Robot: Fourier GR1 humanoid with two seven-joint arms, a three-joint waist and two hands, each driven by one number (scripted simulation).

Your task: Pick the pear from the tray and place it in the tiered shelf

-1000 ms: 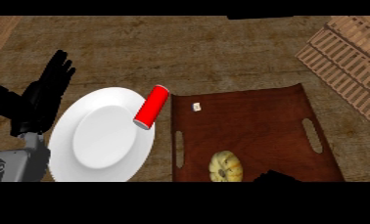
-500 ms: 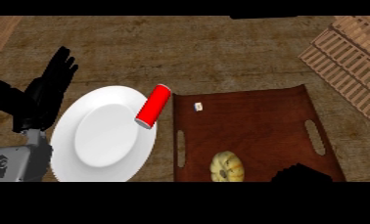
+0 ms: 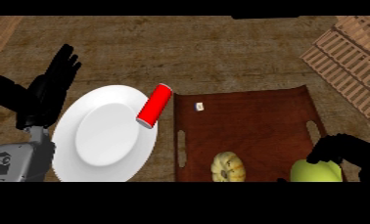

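So the biggest thing here is the wooden counter point(image 3: 217, 47), and on it the brown tray point(image 3: 249, 110) with slot handles takes up the near right. Far right there's the slatted wooden tiered shelf point(image 3: 343, 59), just beyond the tray's far right corner. Left of the tray sits a white plate point(image 3: 101, 135), and a red can point(image 3: 154, 104) lies on its side, tilted, resting against the plate's right rim, just beside the tray's left edge. On the tray near the front there's a pale ribbed squash point(image 3: 229, 166), and a tiny white tag-looking bit point(image 3: 198, 106) up by the far left corner, too small to say what it is. The pear point(image 3: 315, 171), yellow-green, is at the tray's near right corner at the bottom edge of the view, and the right hand point(image 3: 338, 150) is on top of it with fingers curled down around it. The left hand point(image 3: 51, 88) is over at the left by the plate, fingers straight and pointing away, holding nothing.
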